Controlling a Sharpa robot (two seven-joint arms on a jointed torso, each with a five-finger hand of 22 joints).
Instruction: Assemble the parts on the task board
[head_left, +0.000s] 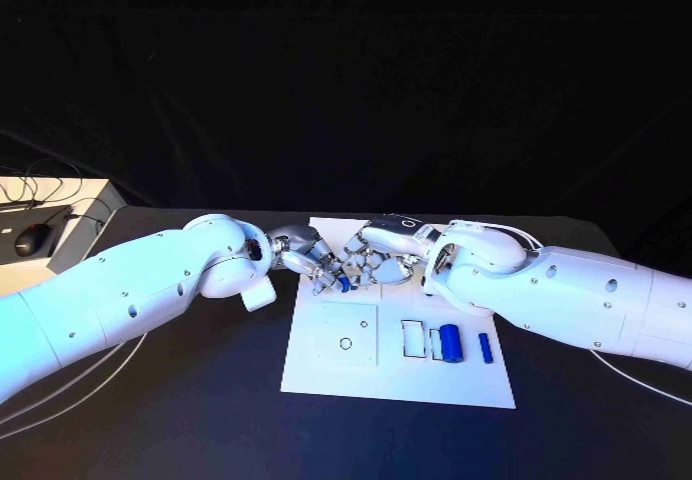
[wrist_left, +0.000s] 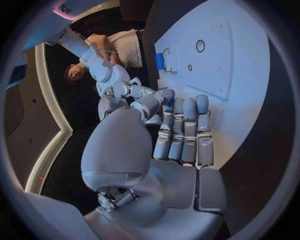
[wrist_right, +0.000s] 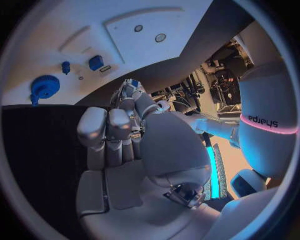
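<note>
Head view: both arms meet over the far end of the task board (head_left: 325, 375), which lies on the black bench (head_left: 173, 420). The left hand (head_left: 306, 258) and right hand (head_left: 378, 258) are fingertip to fingertip, with a small blue part (head_left: 343, 283) among the fingers; which hand has it I cannot tell. Nearer on the board lie a blue cylinder (head_left: 450, 343) and a thin blue pin (head_left: 486, 347), just beside the rectangular slots (head_left: 414, 338). Left wrist view: the left hand (wrist_left: 178, 132) has its fingers bent and side by side above the board (wrist_left: 250, 75), the thumb folded across; whether it pinches anything is hidden. Right wrist view: the right hand (wrist_right: 115, 132) has its fingers curled forward, a blue tip (wrist_right: 134, 83) showing at them, the grip itself unclear; a blue gear (wrist_right: 45, 87) and small blue blocks (wrist_right: 95, 62) sit on the board (wrist_right: 37, 50). These pieces look like light, stiff, smooth plastic, liable to slip, so a fingertip pinch across the flanks seems best.
</note>
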